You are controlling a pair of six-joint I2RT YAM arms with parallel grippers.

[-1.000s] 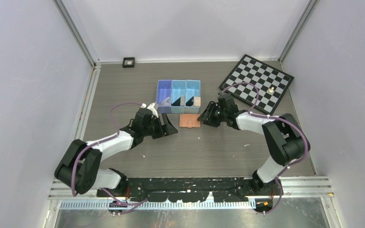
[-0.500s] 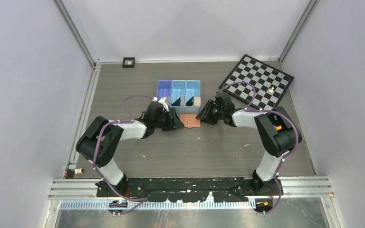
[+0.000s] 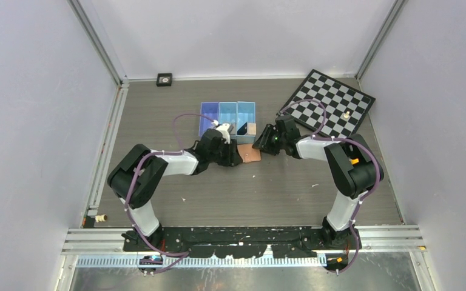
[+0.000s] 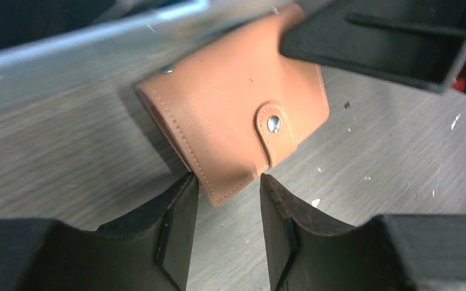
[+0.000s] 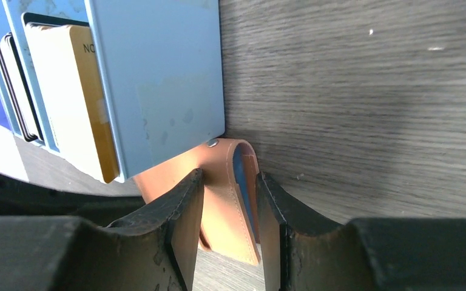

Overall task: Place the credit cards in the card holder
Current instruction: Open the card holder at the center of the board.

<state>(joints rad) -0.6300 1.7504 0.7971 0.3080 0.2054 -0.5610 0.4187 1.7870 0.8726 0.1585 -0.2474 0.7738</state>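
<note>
The card holder [image 3: 250,154], a tan wallet with a snap tab [image 4: 272,124], lies just in front of the blue bin [image 3: 227,111]. My left gripper [image 4: 226,197] is open at its left side, with the wallet's near corner [image 4: 218,193] between the fingertips. My right gripper [image 5: 229,203] comes from the right. It is shut on the card holder's [image 5: 221,176] edge, where blue lining shows. A black credit card [image 3: 241,128] stands in the bin. More dark-edged cards [image 5: 13,85] show in a compartment, beside a white and gold one [image 5: 73,91].
A chessboard [image 3: 334,100] lies tilted at the back right, with a small pale piece [image 3: 346,113] on it. A small black square object [image 3: 164,79] sits by the back wall. A small pale item [image 3: 100,217] lies near the front left rail.
My left arm has swung right to the wallet and its jaws have narrowed. My right gripper has closed in on the wallet's right edge, and the wallet has shifted slightly right.
</note>
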